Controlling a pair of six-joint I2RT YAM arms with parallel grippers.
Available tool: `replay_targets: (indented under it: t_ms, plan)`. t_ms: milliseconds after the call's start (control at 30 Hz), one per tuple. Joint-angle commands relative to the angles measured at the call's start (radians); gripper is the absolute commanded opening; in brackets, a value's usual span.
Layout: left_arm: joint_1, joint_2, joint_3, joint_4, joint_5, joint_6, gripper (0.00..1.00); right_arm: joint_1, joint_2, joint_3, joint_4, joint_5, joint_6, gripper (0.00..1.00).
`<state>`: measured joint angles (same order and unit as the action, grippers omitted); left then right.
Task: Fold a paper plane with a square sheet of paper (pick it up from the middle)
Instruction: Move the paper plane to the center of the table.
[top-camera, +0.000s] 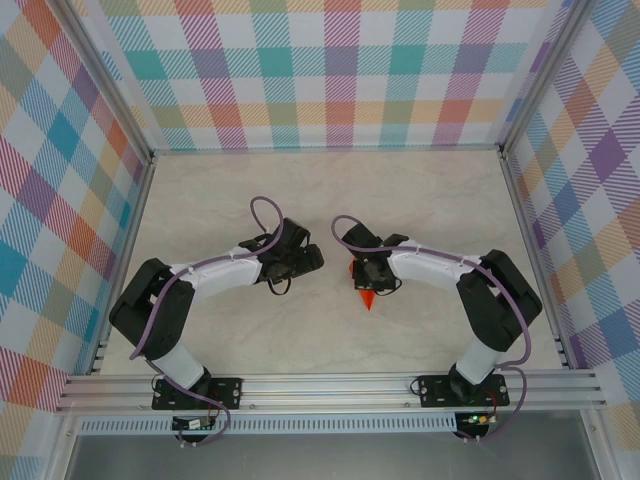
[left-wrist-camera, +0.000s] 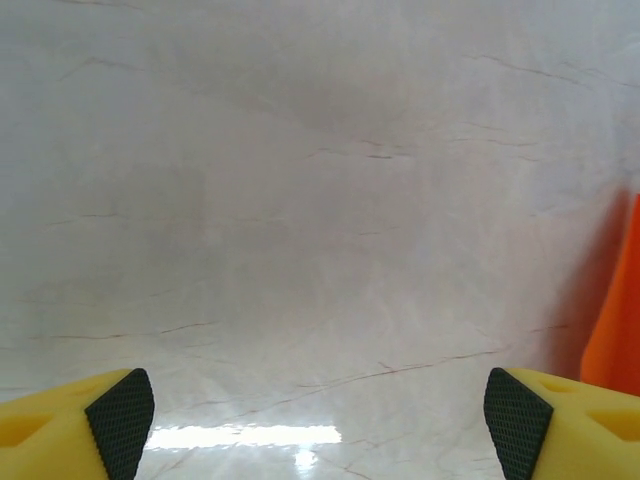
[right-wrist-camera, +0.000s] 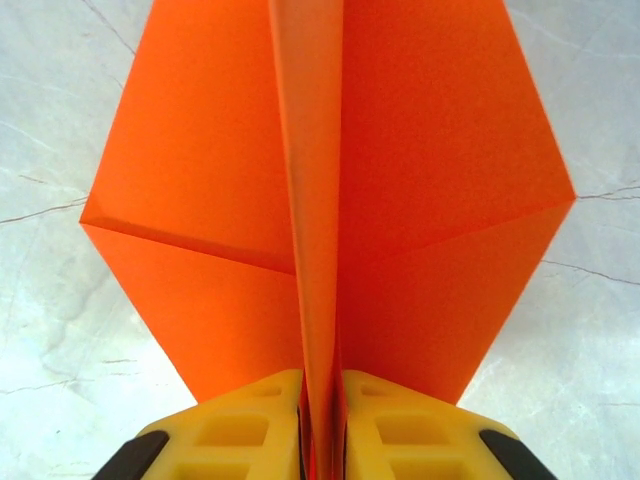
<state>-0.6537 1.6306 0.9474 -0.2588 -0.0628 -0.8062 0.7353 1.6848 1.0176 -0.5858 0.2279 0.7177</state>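
The paper plane (right-wrist-camera: 430, 170) is bright orange, with a raised centre ridge and two wings spread flat to either side. My right gripper (right-wrist-camera: 322, 425) is shut on that ridge, yellow fingers pressed against both sides of it. From above, the plane's pointed tip (top-camera: 366, 298) sticks out below the right gripper (top-camera: 370, 274), pointing toward the near edge. Just to its left, my left gripper (top-camera: 308, 260) is open, its yellow fingers wide apart over bare table with nothing between them (left-wrist-camera: 318, 425). A strip of the orange paper (left-wrist-camera: 620, 330) shows at the right edge of the left wrist view.
The pale marble-patterned table (top-camera: 330, 190) is fenced by plaid walls (top-camera: 330, 70) at the back and both sides. An aluminium rail (top-camera: 330, 385) runs along the near edge, where both arm bases are bolted.
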Motion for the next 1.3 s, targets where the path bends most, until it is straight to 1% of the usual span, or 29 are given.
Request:
replay_targets:
  t_ms: [0,233,300,500,633,733,833,933,1100,1267]
  plan:
    - [0.008,-0.005,0.022,-0.057,-0.049,0.008,0.89,0.005,0.035,0.029,-0.026,0.015,-0.008,0.16]
    - [0.008,0.002,0.024,-0.065,-0.052,0.009,0.92,0.005,0.069,0.035,-0.007,0.007,0.007,0.17]
    - [0.008,-0.004,0.017,-0.057,-0.052,0.004,0.99,0.006,0.077,0.036,-0.007,0.008,0.011,0.17]
    - [0.008,-0.015,0.019,-0.078,-0.075,0.002,1.00,0.005,0.083,0.032,-0.007,0.018,0.023,0.14]
    - [0.009,-0.020,0.020,-0.096,-0.091,0.003,1.00,0.004,0.062,0.061,-0.030,0.055,0.014,0.11]
    - [0.015,-0.026,0.019,-0.113,-0.106,0.004,1.00,-0.007,0.056,0.110,-0.039,0.071,-0.018,0.10]
    - [0.025,-0.042,0.014,-0.129,-0.121,0.005,1.00,-0.034,0.090,0.175,-0.035,0.064,-0.063,0.10]
    - [0.040,-0.067,0.004,-0.147,-0.135,0.011,1.00,-0.073,0.149,0.237,-0.007,0.044,-0.111,0.09]
    - [0.058,-0.107,-0.005,-0.195,-0.179,0.038,1.00,-0.143,0.268,0.388,0.005,-0.011,-0.209,0.10]
    - [0.065,-0.124,-0.016,-0.201,-0.178,0.050,1.00,-0.185,0.368,0.502,-0.017,-0.029,-0.266,0.11]
